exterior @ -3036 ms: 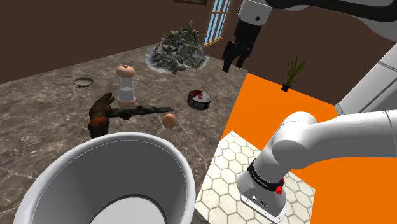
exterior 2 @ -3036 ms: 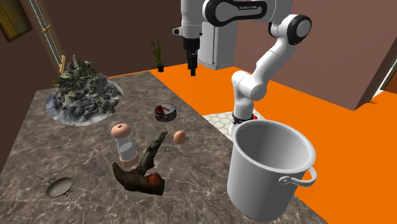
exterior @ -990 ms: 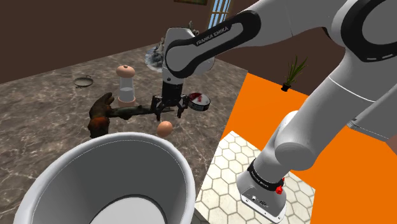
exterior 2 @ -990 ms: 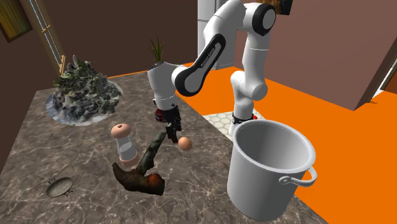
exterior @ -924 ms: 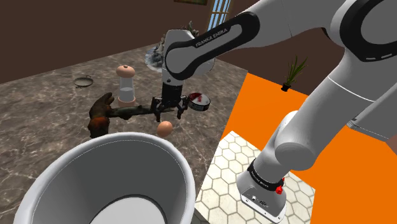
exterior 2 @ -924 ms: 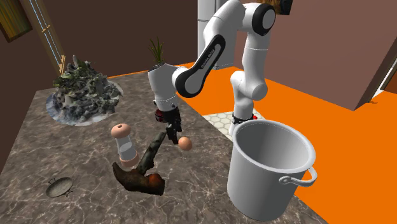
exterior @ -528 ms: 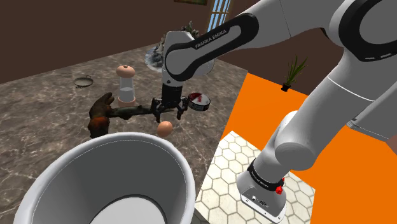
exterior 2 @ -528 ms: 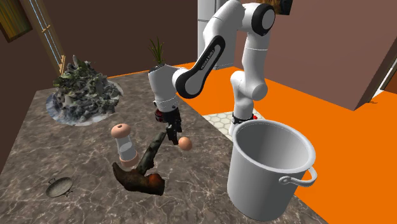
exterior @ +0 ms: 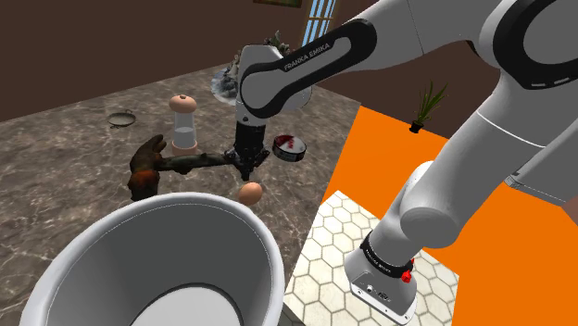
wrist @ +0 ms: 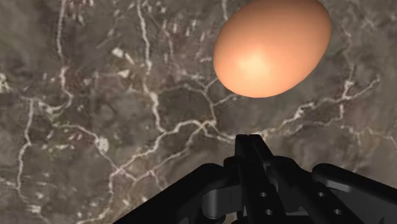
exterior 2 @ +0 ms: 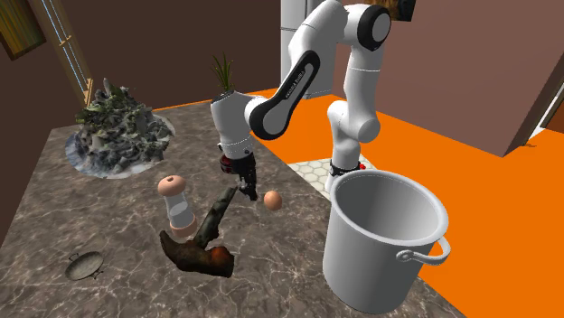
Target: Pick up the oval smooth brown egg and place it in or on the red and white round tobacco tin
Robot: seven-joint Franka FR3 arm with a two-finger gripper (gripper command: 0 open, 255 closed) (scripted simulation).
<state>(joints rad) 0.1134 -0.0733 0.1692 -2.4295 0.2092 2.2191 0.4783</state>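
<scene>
The gripper [wrist: 251,143] is closed, its fingers meeting on nothing. The egg [wrist: 272,46] lies loose on the marble counter [wrist: 95,95], just beyond the fingertips. A good grasp likely needs the fingers opened wide, centred across the egg's narrow middle, then closed gently. The tin [exterior: 288,146] sits nearby.

The egg [wrist: 272,48] is smooth, with a soft shine (brown shell). The table [wrist: 95,95] looks like dark marble with pale veins. My gripper [wrist: 253,141] is matt black.

Brown walls [exterior 2: 452,54], orange floor [exterior 2: 479,172], dark marble counter [exterior 2: 54,208], perhaps a window [exterior: 318,23] behind.
</scene>
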